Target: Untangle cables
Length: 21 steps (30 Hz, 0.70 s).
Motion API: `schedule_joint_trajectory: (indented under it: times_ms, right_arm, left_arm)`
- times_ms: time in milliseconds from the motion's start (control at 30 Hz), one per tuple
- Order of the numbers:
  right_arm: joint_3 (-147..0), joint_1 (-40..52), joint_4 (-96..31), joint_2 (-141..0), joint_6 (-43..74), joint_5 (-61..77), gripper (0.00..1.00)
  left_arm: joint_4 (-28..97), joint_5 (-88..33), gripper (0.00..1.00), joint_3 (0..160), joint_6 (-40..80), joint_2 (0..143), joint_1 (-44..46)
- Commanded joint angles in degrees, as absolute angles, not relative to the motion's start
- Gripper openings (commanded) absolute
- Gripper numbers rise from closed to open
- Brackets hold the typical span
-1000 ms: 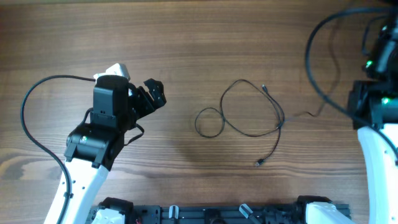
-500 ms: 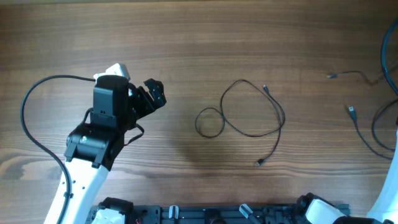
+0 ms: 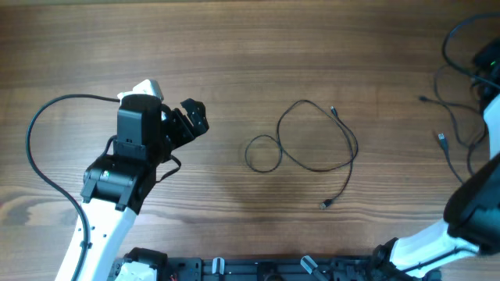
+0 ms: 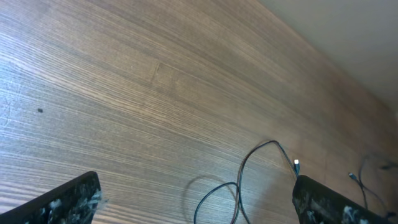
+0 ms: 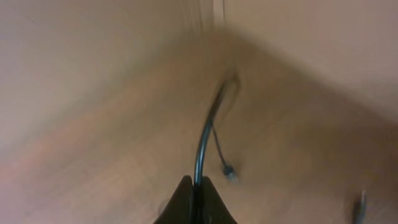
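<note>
Holds left claw (image 3: 176, 113) spread wide, empty, above bench (image 3: 234, 47). Pinches one cable (image 5: 208, 130) in tightly closed right claw (image 5: 196, 186). Shows looped cable (image 3: 356, 148) flat mid-bench, more cords (image 3: 442, 139) near right edge.

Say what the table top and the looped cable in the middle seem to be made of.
Table top: wood or wood-look laminate, matte; long brown grain lines, soft glare at the left. Looped cable: thin black cord, probably a flexible plastic jacket, since it lies in soft curves; its plug tip looks pale, perhaps metal.
</note>
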State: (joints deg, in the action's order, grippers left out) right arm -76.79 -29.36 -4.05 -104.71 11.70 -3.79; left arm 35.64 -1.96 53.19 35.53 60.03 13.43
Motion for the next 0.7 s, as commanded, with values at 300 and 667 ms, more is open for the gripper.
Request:
schedule_joint_trajectory:
  times_ms: [300, 667]
  right_arm:
    - [-76.4, -29.5, -13.5, -112.3, 10.7, 5.7, 1.0]
    - [-76.4, -29.5, -22.9, -107.2, 6.2, 32.5, 1.0]
  left_arm:
    - [35.5, -1.4, 1.0, 53.3, 36.3, 59.7, 13.2]
    - [35.5, -1.4, 1.0, 53.3, 36.3, 59.7, 13.2]
